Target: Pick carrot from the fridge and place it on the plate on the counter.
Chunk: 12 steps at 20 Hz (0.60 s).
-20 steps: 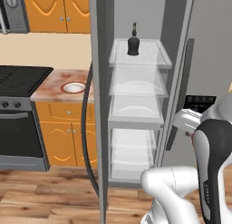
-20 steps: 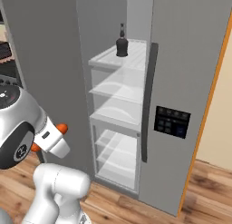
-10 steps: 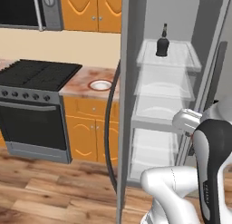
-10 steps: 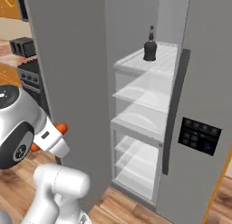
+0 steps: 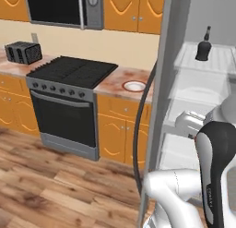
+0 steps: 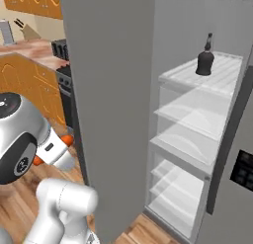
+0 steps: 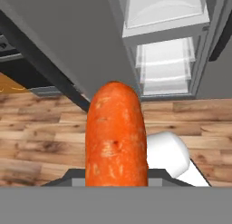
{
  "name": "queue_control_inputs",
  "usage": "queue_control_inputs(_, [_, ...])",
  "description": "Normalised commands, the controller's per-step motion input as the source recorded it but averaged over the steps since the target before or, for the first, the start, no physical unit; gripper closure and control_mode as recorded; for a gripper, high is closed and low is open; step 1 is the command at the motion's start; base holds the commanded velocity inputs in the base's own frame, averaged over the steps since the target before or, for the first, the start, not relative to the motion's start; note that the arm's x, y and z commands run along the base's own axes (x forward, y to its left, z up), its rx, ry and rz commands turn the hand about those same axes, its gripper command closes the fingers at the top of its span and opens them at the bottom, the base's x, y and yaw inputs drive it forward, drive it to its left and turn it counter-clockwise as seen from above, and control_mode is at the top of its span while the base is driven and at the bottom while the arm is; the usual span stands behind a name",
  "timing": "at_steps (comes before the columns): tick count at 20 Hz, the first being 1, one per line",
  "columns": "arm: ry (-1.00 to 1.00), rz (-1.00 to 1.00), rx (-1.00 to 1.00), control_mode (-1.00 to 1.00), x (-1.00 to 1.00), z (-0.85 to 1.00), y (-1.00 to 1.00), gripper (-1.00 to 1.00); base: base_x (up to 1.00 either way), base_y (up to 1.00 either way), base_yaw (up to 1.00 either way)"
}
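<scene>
- The gripper (image 7: pixel 116 184) is closed on the carrot (image 7: pixel 116 134), which rises bright orange and blunt-tipped from between the fingers in the hand view, above a wooden floor (image 7: pixel 41 141).
- In the right base view the carrot's (image 6: pixel 66 139) orange end pokes out past the white hand, low beside the fridge's open door (image 6: pixel 106 90).
- The fridge (image 5: pixel 203 88) stands open with its pale interior and clear glass shelves on show; a dark squat bottle (image 5: pixel 203 47) with a thin neck sits on the top shelf.
- The plate (image 5: pixel 134 86), white with a reddish-brown rim band, lies on the mottled counter (image 5: pixel 110 84) between the black stove (image 5: pixel 73 72) and the fridge door's edge.
- The carrot is well apart from the plate, held in the air by the fridge.
- A dark toaster (image 5: pixel 23 51) rests on the counter on the stove's far side, below orange wooden cupboards (image 5: pixel 133 10).
</scene>
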Motion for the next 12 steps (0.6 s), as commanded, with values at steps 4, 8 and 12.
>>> queue_control_inputs(4, [0.0,0.0,0.0,1.0,0.0,0.0,0.0,1.0,0.0,0.07,0.43])
queue_control_inputs(8, [0.0,0.0,0.0,1.0,0.0,0.0,0.0,1.0,0.0,0.08,0.42])
queue_control_inputs(12, [0.0,0.0,0.0,1.0,0.0,0.0,0.0,1.0,0.0,0.07,0.41])
